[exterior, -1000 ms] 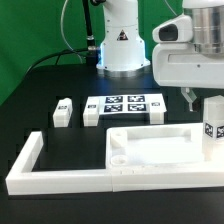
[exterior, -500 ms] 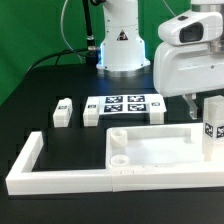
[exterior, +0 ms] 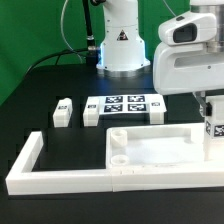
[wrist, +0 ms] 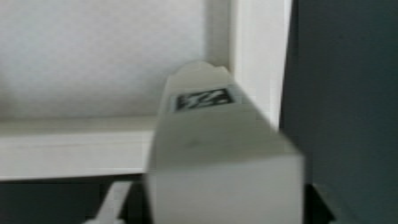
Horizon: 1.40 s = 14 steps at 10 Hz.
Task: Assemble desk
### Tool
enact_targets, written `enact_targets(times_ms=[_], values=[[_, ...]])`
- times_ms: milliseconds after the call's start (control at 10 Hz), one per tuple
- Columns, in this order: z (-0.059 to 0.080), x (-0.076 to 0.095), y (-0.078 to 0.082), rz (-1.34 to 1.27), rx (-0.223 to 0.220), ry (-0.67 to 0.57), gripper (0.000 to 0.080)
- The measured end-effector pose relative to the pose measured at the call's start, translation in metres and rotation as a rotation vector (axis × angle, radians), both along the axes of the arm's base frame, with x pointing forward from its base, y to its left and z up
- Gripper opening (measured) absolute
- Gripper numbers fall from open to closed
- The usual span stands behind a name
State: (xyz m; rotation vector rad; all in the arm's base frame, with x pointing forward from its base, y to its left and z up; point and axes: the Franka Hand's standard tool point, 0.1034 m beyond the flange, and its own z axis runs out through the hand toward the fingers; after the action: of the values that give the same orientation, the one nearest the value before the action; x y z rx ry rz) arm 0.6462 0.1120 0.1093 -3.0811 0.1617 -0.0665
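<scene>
The white tray-like desk top point(exterior: 150, 131) lies at the front right of the table, and its rim corner shows in the wrist view point(wrist: 263, 60). A white tagged leg point(exterior: 213, 128) stands upright in a corner of the top. My gripper point(exterior: 211, 108) has come down over this leg, so the leg's upper part is hidden. In the wrist view the leg point(wrist: 205, 120) fills the space between the jaws of my gripper point(wrist: 214, 205), and a thin dark gap shows beside one finger point(wrist: 125, 200). Two more legs point(exterior: 63, 112) point(exterior: 92, 113) lie left of the marker board point(exterior: 125, 103).
A white L-shaped border frame point(exterior: 60, 178) runs along the front and left of the work area, against the desk top. The robot base point(exterior: 122, 40) stands at the back. A further white block point(exterior: 157, 113) sits at the marker board's right end.
My gripper has turned and now straddles the standing leg. The leg and the desk top have not moved.
</scene>
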Motion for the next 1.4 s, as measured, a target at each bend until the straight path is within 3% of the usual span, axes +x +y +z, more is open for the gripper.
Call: enact_targets(times_ms=[400,700,800,1200,1400], values=[[0.000,0.002,-0.003,-0.395,0.014,0.006,0.0289],[-0.001,0.000,-0.010,-0.954,0.091,0.066,0.0289],[-0.001,0.000,-0.013,-1.044,0.111,0.085,0.0290],[-0.001,-0.001,-0.011,-1.207,0.119,0.114,0.0290],[-0.002,-0.002,-0.012,-1.438,0.149,0.150,0.0290]])
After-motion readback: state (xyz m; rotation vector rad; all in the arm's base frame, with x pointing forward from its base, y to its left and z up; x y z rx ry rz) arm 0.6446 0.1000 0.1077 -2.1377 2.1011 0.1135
